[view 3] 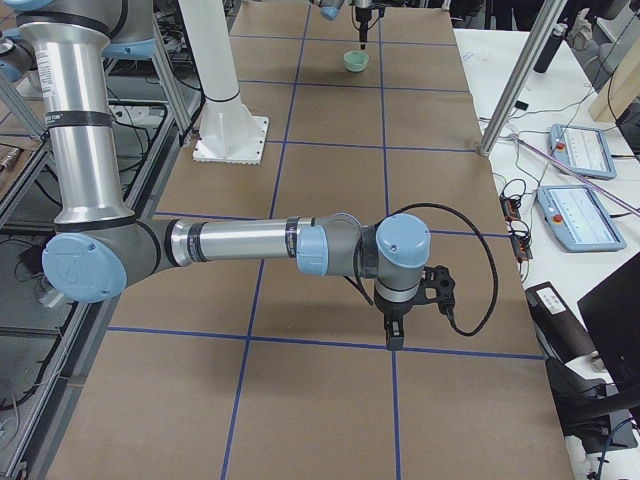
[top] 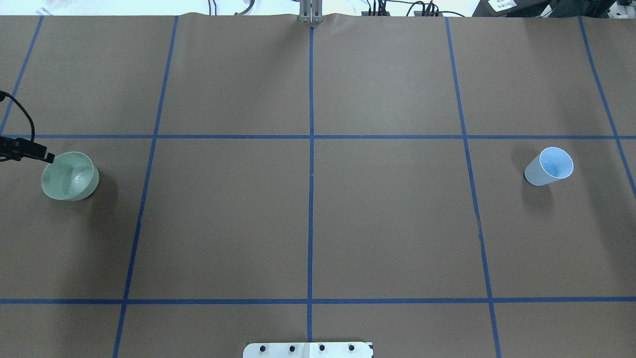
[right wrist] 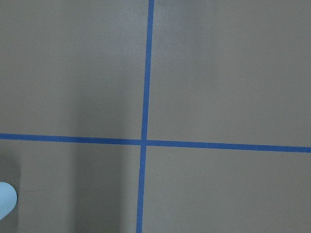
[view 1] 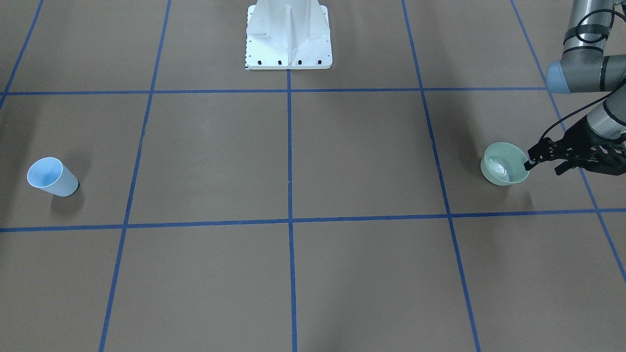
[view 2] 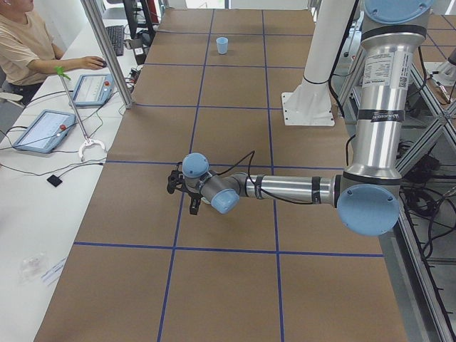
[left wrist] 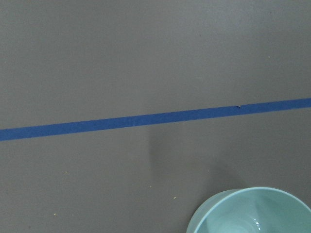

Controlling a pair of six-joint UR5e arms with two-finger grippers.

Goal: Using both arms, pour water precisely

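A pale green bowl (view 1: 504, 170) (top: 69, 175) stands on the table at my left end. The light (view 1: 499, 168) (top: 79, 180) shows in it as white glints. My left gripper (view 1: 544, 166) (view 2: 182, 198) is open beside the bowl, with one fingertip (top: 48, 158) at the rim and the other outside it. A light blue cup (view 1: 51, 177) (top: 549, 166) stands upright at the far right end. My right gripper (view 3: 392, 325) shows only in the right side view, pointing down over bare table, and I cannot tell its state. A sliver of the cup (right wrist: 6, 200) is in the right wrist view.
The white pedestal base (view 1: 288, 36) stands at the table's middle on the robot's side. Blue tape lines (top: 311, 149) divide the brown table into squares. A person sits at a side desk with tablets (view 2: 43, 130) and a stand (view 2: 89, 146).
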